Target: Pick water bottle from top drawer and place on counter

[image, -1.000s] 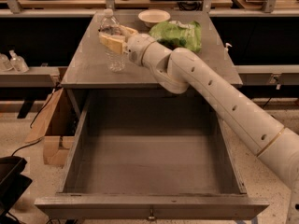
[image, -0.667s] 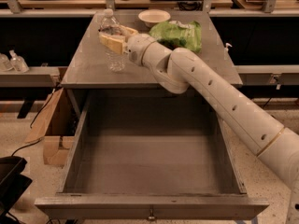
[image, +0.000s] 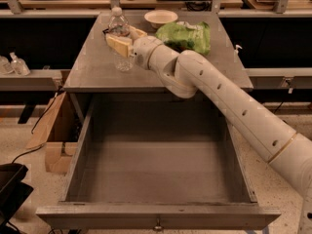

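Note:
The water bottle point(image: 120, 22), clear with a white cap, stands upright on the far left part of the grey counter point(image: 92, 69). My gripper point(image: 126, 39) reaches in from the right on the long white arm and is open around the bottle's middle, with a tan finger point(image: 118, 44) in front of it and another behind. The bottle's base rests on the counter top. The top drawer point(image: 156, 165) is pulled fully open below, its grey inside bare, with a small knob point(image: 157, 225) on its front panel.
A green bag point(image: 187, 37) and a white bowl point(image: 161, 17) sit at the counter's back middle, right behind my arm. Clear pump bottles point(image: 18, 65) stand on a shelf at left. A cardboard box point(image: 51, 140) lies left of the drawer.

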### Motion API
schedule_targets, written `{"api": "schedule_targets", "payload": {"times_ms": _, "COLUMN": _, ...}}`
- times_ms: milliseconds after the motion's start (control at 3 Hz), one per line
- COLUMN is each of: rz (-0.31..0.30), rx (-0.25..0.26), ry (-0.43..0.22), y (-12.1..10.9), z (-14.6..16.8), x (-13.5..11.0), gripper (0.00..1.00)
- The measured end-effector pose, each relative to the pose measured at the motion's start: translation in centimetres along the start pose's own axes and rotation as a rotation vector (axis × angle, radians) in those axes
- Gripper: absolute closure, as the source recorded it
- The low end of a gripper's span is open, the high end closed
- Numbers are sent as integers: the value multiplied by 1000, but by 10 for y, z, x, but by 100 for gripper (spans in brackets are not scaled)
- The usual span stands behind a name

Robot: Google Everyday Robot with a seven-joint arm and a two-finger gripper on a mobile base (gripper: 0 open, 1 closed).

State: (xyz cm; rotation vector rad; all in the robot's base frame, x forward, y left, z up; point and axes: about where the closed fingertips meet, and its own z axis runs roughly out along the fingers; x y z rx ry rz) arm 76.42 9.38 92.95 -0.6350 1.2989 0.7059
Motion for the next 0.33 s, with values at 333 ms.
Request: {"api": "schedule_targets", "payload": {"times_ms": 333, "rz": 0, "rx": -3, "ry": -1, "y": 2, "z": 1, "x": 0, "gripper": 0}}
